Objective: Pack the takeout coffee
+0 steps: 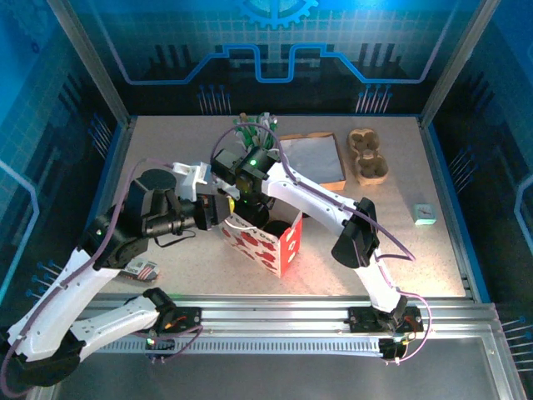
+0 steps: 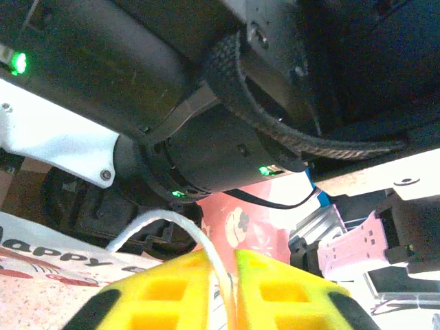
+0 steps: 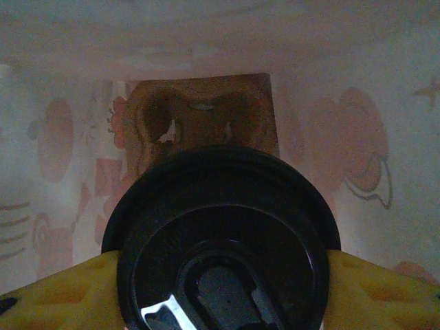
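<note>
The table [image 1: 166, 158] carries a red-and-white bag [image 1: 271, 246], standing open near the middle. Behind the bag lies a shallow tray [image 1: 315, 160], and right of that a cardboard carrier [image 1: 369, 156]. The right gripper [image 3: 223, 289] reaches down into the bag, its yellow fingers [image 3: 62, 292] clamped on both sides of the black-lidded cup [image 3: 220, 206]. The cup sits inside the bag, over a brown insert [image 3: 199, 117] on the bag's floor; whether they touch cannot be told. At the bag's left rim, the left gripper [image 2: 230, 275] is pinched closed on the white cord handle [image 2: 172, 223].
</note>
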{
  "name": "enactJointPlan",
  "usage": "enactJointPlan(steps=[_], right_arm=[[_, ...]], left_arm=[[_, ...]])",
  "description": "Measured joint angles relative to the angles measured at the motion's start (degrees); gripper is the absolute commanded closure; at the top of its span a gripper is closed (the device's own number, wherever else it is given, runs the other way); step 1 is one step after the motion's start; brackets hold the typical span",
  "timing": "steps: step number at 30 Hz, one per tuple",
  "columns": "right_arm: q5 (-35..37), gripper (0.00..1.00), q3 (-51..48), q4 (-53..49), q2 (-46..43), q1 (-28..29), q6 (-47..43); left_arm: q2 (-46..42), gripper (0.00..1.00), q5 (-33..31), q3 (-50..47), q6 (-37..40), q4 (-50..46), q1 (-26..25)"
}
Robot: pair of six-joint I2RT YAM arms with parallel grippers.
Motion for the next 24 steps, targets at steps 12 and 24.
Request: enactJointPlan(steps=[12, 24], right_arm=[[0.0, 0.53, 0.0, 0.1, 0.1, 0.0, 0.0], [0.0, 0.53, 1.5, -0.1, 1.2, 0.0, 0.4]], left_arm=[[0.0, 1.00, -0.3, 0.2, -0.2, -0.4, -1.9], [0.0, 1.00, -1.1, 0.2, -0.2, -0.4, -5.6]])
